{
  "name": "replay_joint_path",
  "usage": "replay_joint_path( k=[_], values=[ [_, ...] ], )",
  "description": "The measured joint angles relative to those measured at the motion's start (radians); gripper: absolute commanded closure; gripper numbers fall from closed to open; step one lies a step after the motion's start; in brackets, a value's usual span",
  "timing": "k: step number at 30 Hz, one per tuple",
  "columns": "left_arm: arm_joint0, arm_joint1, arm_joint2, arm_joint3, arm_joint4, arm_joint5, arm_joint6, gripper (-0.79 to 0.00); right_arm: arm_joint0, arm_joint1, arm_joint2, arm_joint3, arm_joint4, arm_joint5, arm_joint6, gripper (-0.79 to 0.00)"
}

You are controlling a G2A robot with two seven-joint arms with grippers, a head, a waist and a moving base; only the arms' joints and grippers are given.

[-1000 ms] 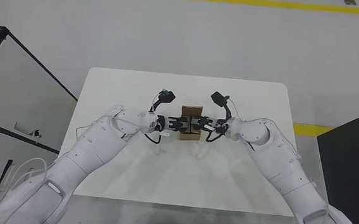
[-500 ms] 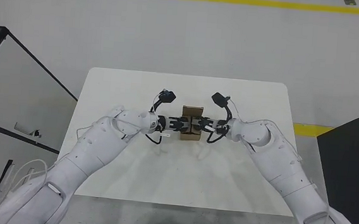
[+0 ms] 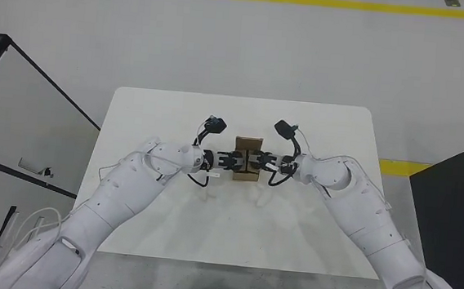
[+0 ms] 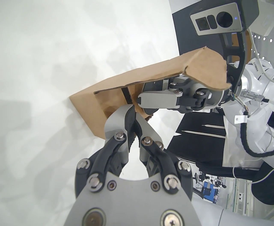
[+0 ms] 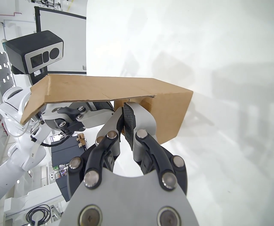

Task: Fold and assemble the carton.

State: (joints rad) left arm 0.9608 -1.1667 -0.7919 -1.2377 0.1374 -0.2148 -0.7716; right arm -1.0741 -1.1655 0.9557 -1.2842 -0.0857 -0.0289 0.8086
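The carton (image 3: 247,157) sits mid-counter (image 3: 209,225) between the 2 arms. It is already opened from flat into a box shape with its walls standing, so the forming looks partly done. The left pincer (image 4: 134,112) and the right pincer (image 5: 125,111) meet tip to tip at its open side, each shut on nothing, its tips against the cardboard there. What remains, as I judge it: the end flap (image 4: 205,68) on 1 long wall hangs loose and only half bent, and that open side has yet to be folded shut and tucked.
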Motion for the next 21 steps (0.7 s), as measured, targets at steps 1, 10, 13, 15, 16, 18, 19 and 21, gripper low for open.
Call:
replay_joint_path(
  k=[1,10,13,15,16,18,19,21],
  values=[
    [0.002,0.001,-0.004,-0.003,-0.001,-0.004,0.000,0.000,-0.002,0.001,0.005,-0.002,0.007,-0.005,0.003,0.000],
    [0.067,0.031,-0.093,-0.089,-0.033,-0.064,-0.039,0.000,-0.048,0.026,0.111,-0.032,0.133,-0.134,0.102,0.000],
    [0.102,0.048,-0.137,-0.137,-0.028,-0.081,-0.067,0.000,-0.071,0.039,0.164,-0.051,0.196,-0.184,0.148,0.000],
    [0.127,0.060,-0.163,-0.169,-0.018,-0.087,-0.094,0.000,-0.086,0.047,0.200,-0.067,0.237,-0.210,0.174,0.000],
    [0.137,0.064,-0.170,-0.181,-0.012,-0.090,-0.108,0.000,-0.092,0.049,0.214,-0.073,0.253,-0.218,0.182,0.000],
    [0.157,0.072,-0.183,-0.203,-0.004,-0.100,-0.137,0.000,-0.102,0.055,0.240,-0.088,0.282,-0.234,0.192,0.000],
    [0.164,0.074,-0.188,-0.210,-0.002,-0.104,-0.143,0.000,-0.105,0.056,0.248,-0.094,0.290,-0.238,0.192,0.000],
    [0.179,0.078,-0.195,-0.222,0.001,-0.107,-0.146,0.000,-0.110,0.058,0.261,-0.107,0.305,-0.247,0.183,0.000]
  ],
)
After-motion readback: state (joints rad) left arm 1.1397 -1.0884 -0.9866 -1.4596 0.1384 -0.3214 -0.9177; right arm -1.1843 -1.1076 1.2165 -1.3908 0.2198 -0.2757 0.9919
